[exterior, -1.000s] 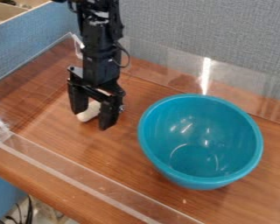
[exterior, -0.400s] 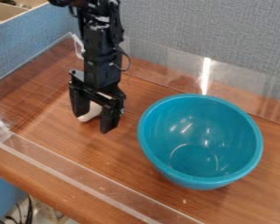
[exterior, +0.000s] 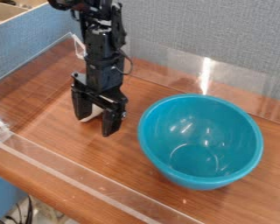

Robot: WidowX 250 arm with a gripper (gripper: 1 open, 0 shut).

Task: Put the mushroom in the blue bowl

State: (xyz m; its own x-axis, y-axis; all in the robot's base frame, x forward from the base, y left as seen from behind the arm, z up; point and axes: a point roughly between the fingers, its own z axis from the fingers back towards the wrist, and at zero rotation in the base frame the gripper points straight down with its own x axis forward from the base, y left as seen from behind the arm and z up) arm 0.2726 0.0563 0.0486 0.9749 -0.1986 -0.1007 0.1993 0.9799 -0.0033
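The mushroom (exterior: 94, 108) shows only as a cream-white bit on the wooden table, low between my fingers; its cap is hidden. My gripper (exterior: 94, 121) points straight down over it and stands open, one black finger (exterior: 80, 107) to its left and the other to its right. I cannot tell whether the fingers touch it. The blue bowl (exterior: 206, 140), glossy turquoise and with nothing in it, sits on the table just right of the gripper, its rim a short gap from the right finger.
A low clear plastic wall (exterior: 60, 166) runs along the table's front edge, and more clear panels stand at the back right (exterior: 224, 74). A cardboard box (exterior: 25, 35) stands at the back left.
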